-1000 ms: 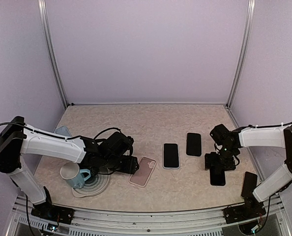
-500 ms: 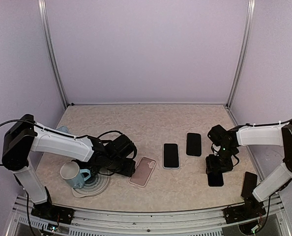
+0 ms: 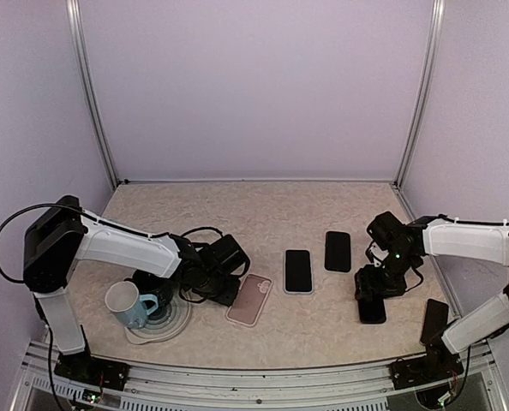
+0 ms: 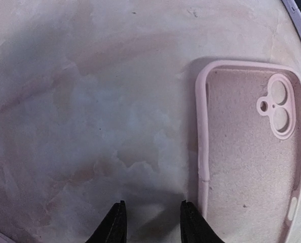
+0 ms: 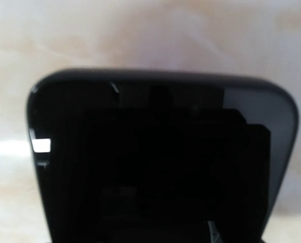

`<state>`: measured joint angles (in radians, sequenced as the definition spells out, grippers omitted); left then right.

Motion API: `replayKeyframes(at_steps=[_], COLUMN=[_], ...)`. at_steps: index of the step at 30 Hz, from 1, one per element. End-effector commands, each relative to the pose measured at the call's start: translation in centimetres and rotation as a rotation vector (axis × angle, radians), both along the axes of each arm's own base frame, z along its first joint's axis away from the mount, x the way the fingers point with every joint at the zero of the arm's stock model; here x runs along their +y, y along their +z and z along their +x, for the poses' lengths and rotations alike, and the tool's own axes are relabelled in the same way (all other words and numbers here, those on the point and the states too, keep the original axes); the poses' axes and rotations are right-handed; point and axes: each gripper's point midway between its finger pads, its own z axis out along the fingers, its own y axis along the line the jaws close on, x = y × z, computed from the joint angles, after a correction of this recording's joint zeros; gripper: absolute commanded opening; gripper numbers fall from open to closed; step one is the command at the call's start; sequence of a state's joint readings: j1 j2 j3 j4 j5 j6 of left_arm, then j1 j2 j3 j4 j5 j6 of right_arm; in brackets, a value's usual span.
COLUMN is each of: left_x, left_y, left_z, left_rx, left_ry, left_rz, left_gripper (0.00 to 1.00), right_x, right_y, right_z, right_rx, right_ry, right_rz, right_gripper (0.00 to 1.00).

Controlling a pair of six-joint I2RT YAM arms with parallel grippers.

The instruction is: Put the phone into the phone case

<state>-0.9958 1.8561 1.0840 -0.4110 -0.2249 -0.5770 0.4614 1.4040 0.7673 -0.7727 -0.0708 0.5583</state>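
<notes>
lower right: black glossy phone (image 3: 373,313) under the right hand (image 3: 373,295), can't tell if gripped; pink silicone case (image 3: 249,299) sits well left, by the half-open empty left hand (image 4: 150,223).

The left arm (image 3: 117,248) and right arm (image 3: 469,240) had white shells over their long links, with bulky black joint housings between. A thin black cable (image 3: 199,229) arched by the left wrist. A green light (image 3: 398,253) glowed on the right wrist. The left pincer (image 4: 153,223) had black tapered fingers (image 4: 115,225).
</notes>
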Motion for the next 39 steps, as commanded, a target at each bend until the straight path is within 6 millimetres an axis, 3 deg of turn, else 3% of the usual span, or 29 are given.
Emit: replayKeyframes(at_steps=[1,7,11,17,20,22,25,27,33,39], left_x=[-0.1,-4.0,-5.1,-7.1,-5.8,-4.7,-2.0,-0.2,4.6,7.8], left_y=[-1.7,-0.2,0.2,2.5,3.9,6.4,8.8,10.3,15.0,16.9], left_z=[-3.0,-6.5,-7.0,-7.3,-5.8,-4.3,-1.8,-0.8,0.6,0.9], left_rx=[0.079,0.092,0.093,0.080,0.004,-0.075,-0.171,-0.212,-0.363,-0.418], left_ry=[-0.053,-0.165,-0.169,-0.190,-0.129,-0.079,0.030,0.100,0.263,0.328], left_rz=[0.041,-0.040,-0.061,-0.179,-0.179,-0.218,-0.242,-0.267,-0.346,-0.382], left_gripper=[0.36,0.35,0.35,0.35,0.36,0.36,0.38,0.39,0.44,0.45], right_x=[1.7,4.9,8.3,13.7,16.7,18.9,22.2,23.9,27.0,27.6], right_y=[3.2,5.7,7.1,7.4,7.3,7.1,7.2,6.2,4.7,2.6], right_z=[1.4,2.1,2.4,1.7,0.9,0.4,0.1,0.2,0.0,-0.9], right_rx=[-0.090,-0.154,-0.208,-0.233,-0.235,-0.242,-0.285,-0.300,-0.302,-0.291], right_ry=[0.021,0.053,0.087,0.153,0.189,0.216,0.305,0.377,0.446,0.486], right_rz=[0.058,0.076,0.086,0.074,0.074,0.084,0.094,0.073,0.104,0.030], right_gripper=[0.46,0.45,0.45,0.44,0.44,0.44,0.44,0.44,0.42,0.42])
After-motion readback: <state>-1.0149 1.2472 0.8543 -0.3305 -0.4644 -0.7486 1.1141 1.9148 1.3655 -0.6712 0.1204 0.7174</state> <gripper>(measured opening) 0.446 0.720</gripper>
